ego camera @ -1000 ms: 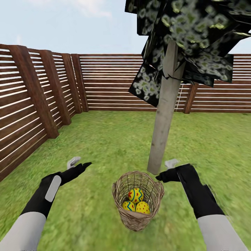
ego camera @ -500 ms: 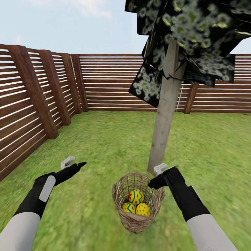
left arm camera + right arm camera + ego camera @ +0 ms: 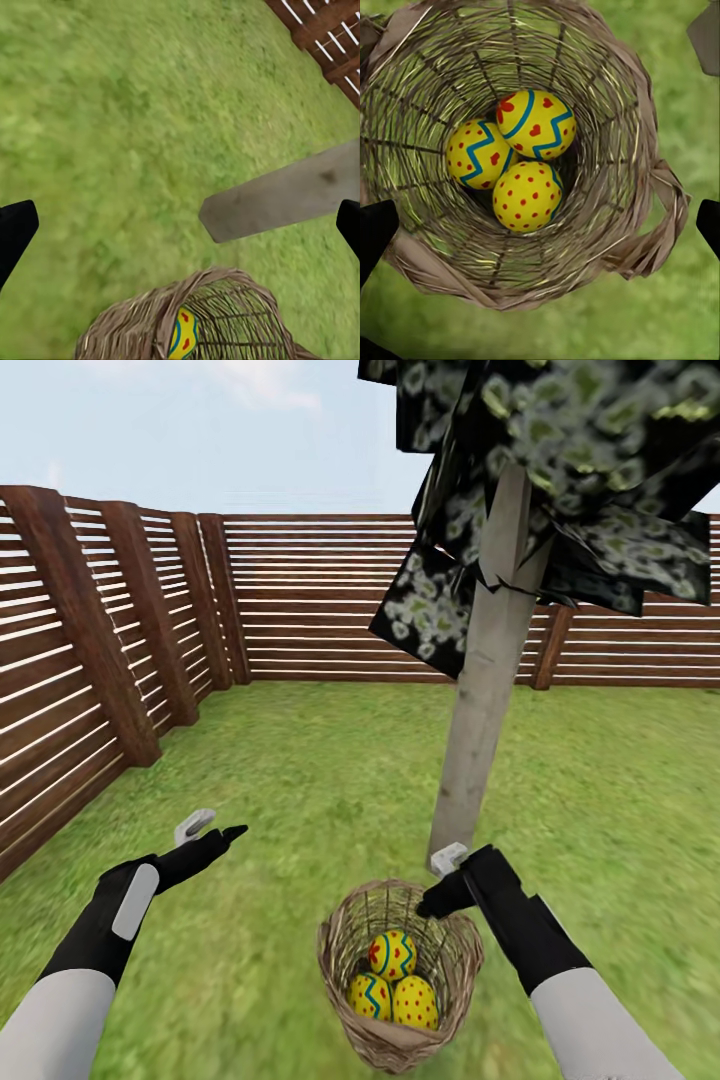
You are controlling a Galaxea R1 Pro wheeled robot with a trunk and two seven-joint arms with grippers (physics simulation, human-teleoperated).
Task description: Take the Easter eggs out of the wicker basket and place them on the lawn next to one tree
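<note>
Sitting untouched in the wicker basket are all three Easter eggs — so nothing is done yet, and every egg is still waiting to be lifted out and set on the lawn. The basket is standing on the grass just beside the pale trunk of the tree, so the drop spot is near. The right gripper is hovering over the basket's far rim, its fingers spread wide and holding nothing, looking straight down at the eggs. The left gripper is hanging open and empty — well apart from the basket.
</note>
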